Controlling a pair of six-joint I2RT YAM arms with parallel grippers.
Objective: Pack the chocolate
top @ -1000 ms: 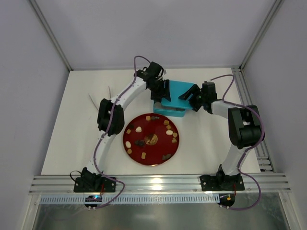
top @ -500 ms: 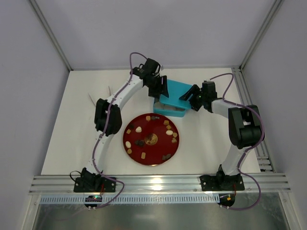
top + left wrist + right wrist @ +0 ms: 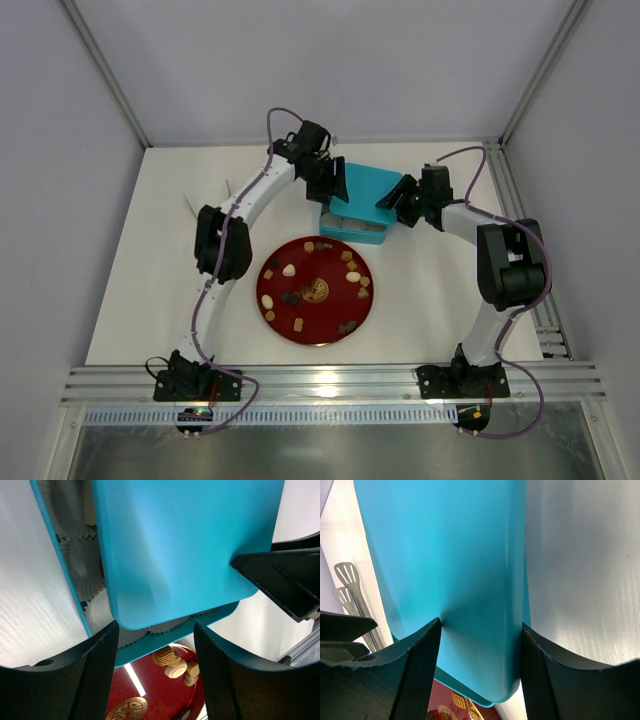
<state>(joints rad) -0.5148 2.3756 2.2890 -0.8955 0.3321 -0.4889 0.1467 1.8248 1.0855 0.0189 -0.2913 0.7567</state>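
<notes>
Right claw is part open around the teal lid over the box. Left claw is part open. The chocolate sits toward the table's near edge.

Centre: teal lid above teal box of crinkled paper cups; red plate adjacent; tongs at desk left.

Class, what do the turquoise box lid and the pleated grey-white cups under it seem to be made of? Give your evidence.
Turquoise box lid: probably plastic or painted tin, going by its smooth surface, soft sheen and rounded corner. Pleated grey-white cups: thin paper, judging by the crisp fluted rims.
</notes>
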